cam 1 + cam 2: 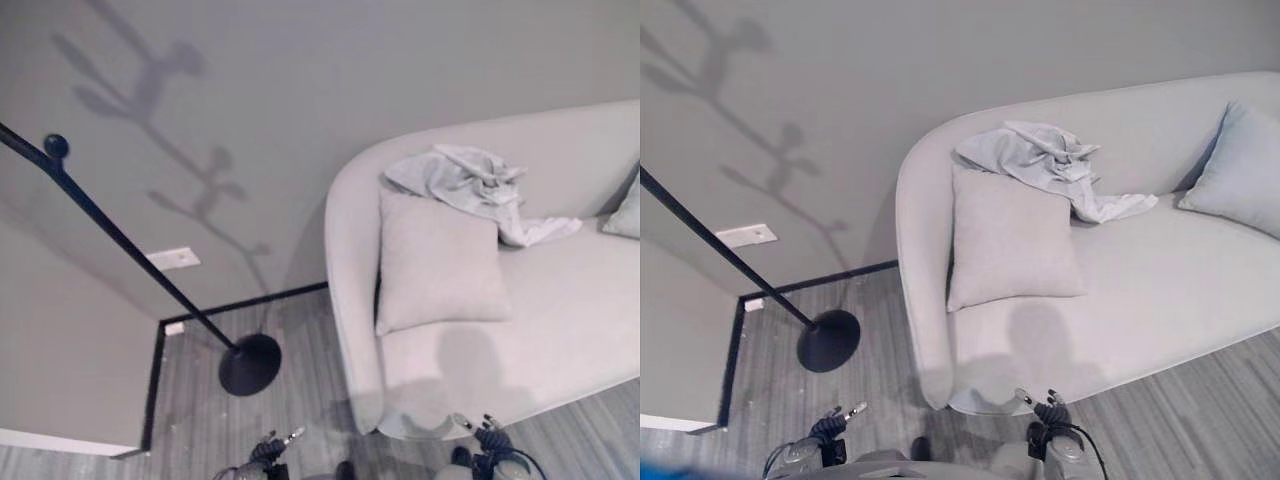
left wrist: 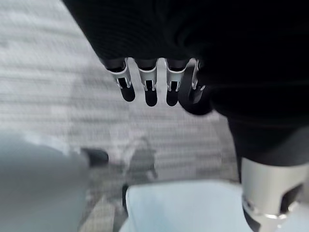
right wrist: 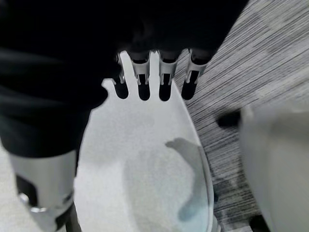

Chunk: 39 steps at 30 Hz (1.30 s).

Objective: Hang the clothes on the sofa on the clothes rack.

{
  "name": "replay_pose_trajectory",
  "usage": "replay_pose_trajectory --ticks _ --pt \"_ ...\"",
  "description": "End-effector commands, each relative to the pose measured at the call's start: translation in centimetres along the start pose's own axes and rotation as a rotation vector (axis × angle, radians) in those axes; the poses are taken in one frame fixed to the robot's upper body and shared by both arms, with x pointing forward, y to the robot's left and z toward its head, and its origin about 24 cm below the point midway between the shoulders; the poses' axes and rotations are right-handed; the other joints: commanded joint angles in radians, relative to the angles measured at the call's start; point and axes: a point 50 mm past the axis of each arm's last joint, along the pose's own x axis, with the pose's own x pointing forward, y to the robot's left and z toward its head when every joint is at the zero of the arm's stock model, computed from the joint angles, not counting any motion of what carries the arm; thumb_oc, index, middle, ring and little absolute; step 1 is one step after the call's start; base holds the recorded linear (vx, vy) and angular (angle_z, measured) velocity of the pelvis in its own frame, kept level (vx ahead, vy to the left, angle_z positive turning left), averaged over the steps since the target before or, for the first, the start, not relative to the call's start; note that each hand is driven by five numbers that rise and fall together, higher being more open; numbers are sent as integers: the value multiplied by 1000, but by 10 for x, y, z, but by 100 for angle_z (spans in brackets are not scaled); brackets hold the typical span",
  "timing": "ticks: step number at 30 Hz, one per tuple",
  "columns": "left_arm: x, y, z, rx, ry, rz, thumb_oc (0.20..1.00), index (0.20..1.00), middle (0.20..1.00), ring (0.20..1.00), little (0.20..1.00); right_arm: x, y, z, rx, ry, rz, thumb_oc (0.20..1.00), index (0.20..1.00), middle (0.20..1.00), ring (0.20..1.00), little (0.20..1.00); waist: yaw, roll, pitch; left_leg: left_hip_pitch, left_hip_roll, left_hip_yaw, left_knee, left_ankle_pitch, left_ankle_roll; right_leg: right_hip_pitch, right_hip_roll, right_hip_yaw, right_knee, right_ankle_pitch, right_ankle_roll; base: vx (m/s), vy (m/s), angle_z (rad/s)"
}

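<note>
Crumpled pale cloth [image 1: 1040, 160] drapes the rounded sofa's [image 1: 1160, 290] seat and the top edge of a square cushion [image 1: 1010, 240], well right of the thin black rack [image 1: 120, 245], while both hands [image 2: 149, 82] [image 3: 154, 77] hang relaxed and empty.

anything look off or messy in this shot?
A light grey garment lies crumpled over the square cushion's top edge, spilling onto the sofa seat instead of hanging on the black clothes rack. Nothing else stands out.
</note>
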Motion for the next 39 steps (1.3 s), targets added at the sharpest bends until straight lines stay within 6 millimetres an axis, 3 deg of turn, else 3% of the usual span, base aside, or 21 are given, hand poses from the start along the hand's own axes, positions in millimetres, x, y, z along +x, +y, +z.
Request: replay_pose_trajectory --ticks 1,5,8,12,14,15,16,18,20,21,23,24,28,33,34,35,36,39 --pt "2 4 12 19 -25 12 1000 1000 1000 1000 1000 5 -9 26 -19 -110 -29 1000 1000 1000 1000 1000 -1 -56 -18 -9 90 -58 -32 16 -97 164 75 40 -237 103 -67 69 89 -20" --pt "1 5 1 -21 17 23 1000 1000 1000 1000 1000 4 -7 20 -28 -96 -16 1000 1000 1000 1000 1000 -12 -59 -25 55 55 -73 -83 25 -89 165 180 94 -238 80 -97 108 54 0" --pt "1 -5 0 -29 15 2 1000 1000 1000 1000 1000 4 -5 19 -47 -96 -8 1000 1000 1000 1000 1000 -35 -70 -1 76 30 -112 -62 10 -81 138 209 119 -224 95 -119 131 -42 26" --pt "0 -12 -3 -76 12 -14 1000 1000 1000 1000 1000 1 -2 32 -102 -170 26 1000 1000 1000 1000 1000 -33 -86 -3 82 30 -123 -9 -23 -83 175 199 101 -268 110 -126 96 -100 38" --pt "1 -20 6 -113 -21 -32 1000 1000 1000 1000 1000 0 0 49 -96 -241 43 1000 1000 1000 1000 1000 -29 -96 18 33 35 -125 112 -53 -90 181 194 94 -263 106 -134 -31 -85 4" --pt "1 -20 6 -113 -21 -32 1000 1000 1000 1000 1000 0 0 49 -96 -241 43 1000 1000 1000 1000 1000 -29 -96 17 30 36 -125 116 -55 -90 180 195 93 -263 106 -134 -38 -69 2" --pt "0 -23 5 -115 -20 -45 1000 1000 1000 1000 1000 -2 2 61 -114 -297 61 1000 1000 1000 1000 1000 -22 -104 25 -24 36 -126 204 -54 -95 189 185 93 -265 107 -140 0 0 0" --pt "0 -24 5 -118 -22 -51 1000 1000 1000 1000 1000 -3 2 67 -122 -328 67 1000 1000 1000 1000 1000 -19 -105 26 -50 38 -134 219 -48 -93 194 181 91 -269 106 -140 21 -19 6" --pt "0 -27 9 -130 -43 -66 1000 1000 1000 1000 1000 -5 2 80 -127 -384 68 1000 1000 1000 1000 1000 -8 -106 14 -69 46 -148 175 -30 -92 211 172 89 -288 102 -136 143 13 3" --pt "0 -28 10 -129 -48 -69 1000 1000 1000 1000 1000 -8 4 90 -132 -429 77 1000 1000 1000 1000 1000 2 -102 -2 -79 61 -172 114 15 -102 223 171 87 -301 94 -136 161 25 1" --pt "0 -28 10 -129 -48 -69 1000 1000 1000 1000 1000 -8 4 90 -132 -429 77 1000 1000 1000 1000 1000 1 -103 -1 -76 60 -173 110 17 -102 225 170 86 -302 93 -136 104 25 3" --pt "0 -33 10 -121 -49 -83 1000 1000 1000 1000 1000 -12 3 106 -214 -508 57 1000 1000 1000 1000 1000 16 -94 -4 -111 66 -217 21 74 -116 243 175 94 -307 73 -140 150 47 0" --pt "-2 -41 6 -81 -50 -110 1000 1000 1000 1000 1000 -20 1 137 -360 -657 4 1000 1000 1000 1000 1000 40 -75 5 -192 56 -282 -99 117 -132 294 179 156 -304 25 -145 208 109 -10" --pt "-4 -38 -5 -65 -17 -90 1000 1000 1000 1000 1000 -24 2 150 -427 -720 -19 1000 1000 1000 1000 1000 57 -56 -3 -203 82 -240 -99 147 -138 335 162 185 -319 10 -136 179 154 -47" --pt "-5 -35 -15 -28 18 -75 1000 1000 1000 1000 1000 -26 3 153 -459 -744 -33 1000 1000 1000 1000 1000 61 -51 -26 -178 89 -233 -99 178 -143 359 137 191 -342 10 -123 277 226 -57" --pt "-5 -35 -15 -28 18 -75 1000 1000 1000 1000 1000 -26 3 153 -459 -744 -33 1000 1000 1000 1000 1000 61 -52 -25 -176 88 -233 -99 177 -143 361 135 191 -343 10 -123 386 299 -63" --pt "-4 -32 -13 1 12 -63 1000 1000 1000 1000 1000 -28 7 158 -524 -776 -51 1000 1000 1000 1000 1000 64 -56 -38 -156 88 -211 -93 189 -142 360 103 194 -353 18 -106 186 144 -42" --pt "-2 -30 -7 51 -2 -52 1000 1000 1000 1000 1000 -31 11 173 -601 -839 -109 1000 1000 1000 1000 1000 75 -66 -43 -145 84 -180 -77 172 -130 340 65 204 -349 38 -84 243 217 -26"
